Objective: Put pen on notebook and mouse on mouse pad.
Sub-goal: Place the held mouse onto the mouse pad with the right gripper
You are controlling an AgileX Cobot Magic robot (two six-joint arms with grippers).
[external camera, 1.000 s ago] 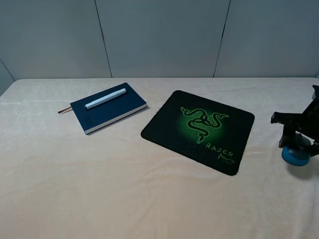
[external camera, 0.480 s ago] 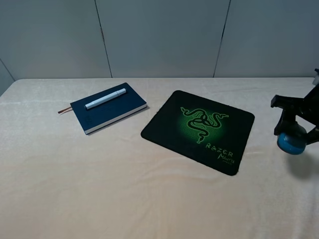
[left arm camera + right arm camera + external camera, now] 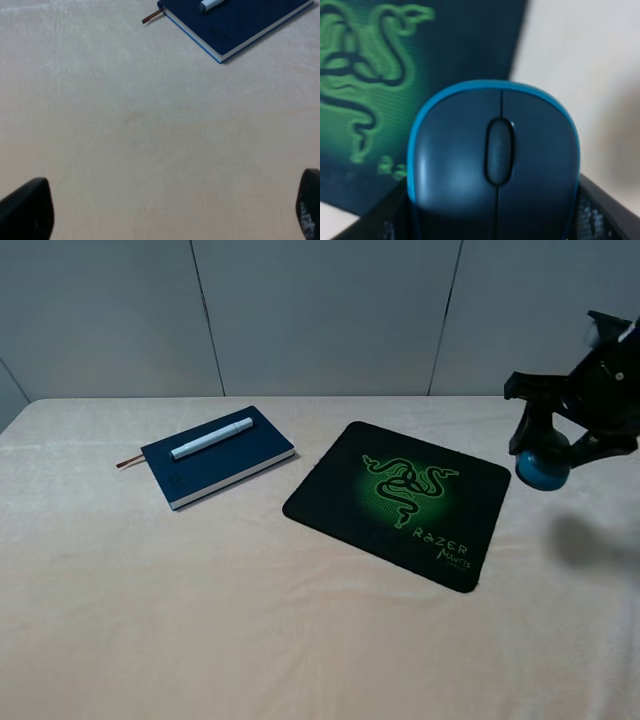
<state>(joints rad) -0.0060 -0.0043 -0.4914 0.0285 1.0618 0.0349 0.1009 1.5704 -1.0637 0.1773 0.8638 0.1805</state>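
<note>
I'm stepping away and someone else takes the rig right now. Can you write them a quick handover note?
Left gripper: open and empty, over bare table near the notebook.
Right gripper: shut on the mouse, held in the air by the right edge of the pad.
Done: the pen lies on the notebook.
Left: carry the mouse over the pad, set it down and release.
</note>
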